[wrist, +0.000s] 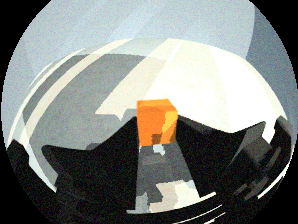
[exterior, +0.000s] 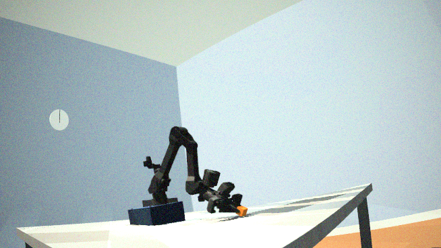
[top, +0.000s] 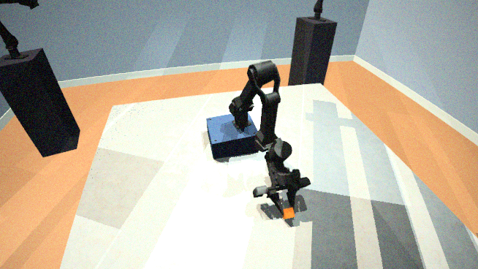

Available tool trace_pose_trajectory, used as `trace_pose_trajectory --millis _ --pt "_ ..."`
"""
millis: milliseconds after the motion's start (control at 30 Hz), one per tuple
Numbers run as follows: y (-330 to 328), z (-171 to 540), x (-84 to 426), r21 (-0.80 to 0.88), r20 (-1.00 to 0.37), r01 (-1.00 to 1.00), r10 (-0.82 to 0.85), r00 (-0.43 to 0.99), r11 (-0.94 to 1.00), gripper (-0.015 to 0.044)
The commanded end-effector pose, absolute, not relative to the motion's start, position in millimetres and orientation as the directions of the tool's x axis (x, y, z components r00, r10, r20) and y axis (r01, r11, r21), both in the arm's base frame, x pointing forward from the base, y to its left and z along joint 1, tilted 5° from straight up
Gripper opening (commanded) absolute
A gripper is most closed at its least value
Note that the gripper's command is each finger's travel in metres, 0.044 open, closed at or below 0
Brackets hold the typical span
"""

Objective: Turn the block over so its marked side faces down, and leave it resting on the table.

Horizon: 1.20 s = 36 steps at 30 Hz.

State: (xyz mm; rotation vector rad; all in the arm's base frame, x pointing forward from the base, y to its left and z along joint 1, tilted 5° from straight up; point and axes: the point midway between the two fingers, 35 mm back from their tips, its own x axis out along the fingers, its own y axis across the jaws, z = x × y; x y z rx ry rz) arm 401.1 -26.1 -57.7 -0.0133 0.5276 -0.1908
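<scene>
The gripper [top: 288, 207] [exterior: 238, 209] [wrist: 154, 119] is closed on the orange block [top: 289, 213] [exterior: 242, 211] [wrist: 156, 122], which sits between the tips of its two fingers. The block is at the bench [top: 153, 124] [exterior: 209, 232] [wrist: 200, 75], low over its top; if it touches the surface, I cannot tell. The arm [top: 268, 117] [exterior: 192, 162] stands on a blue base [top: 215, 128] [exterior: 139, 217] and reaches down and outward, with the gripper tilted. Which side of the block is marked, I cannot tell.
</scene>
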Motion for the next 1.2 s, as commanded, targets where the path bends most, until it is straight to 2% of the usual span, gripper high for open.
trace_pose_trajectory --millis 0,367,1167 --pt "-26.9 -57.5 401.0 -0.067 -0.497 0.18 -0.19 0.847 0.981 0.0157" --pt "-26.9 -57.5 401.0 -0.067 -0.497 0.18 -0.19 0.847 0.981 0.044" --pt "-26.9 -57.5 401.0 -0.067 -0.497 0.18 -0.19 0.847 0.981 0.044"
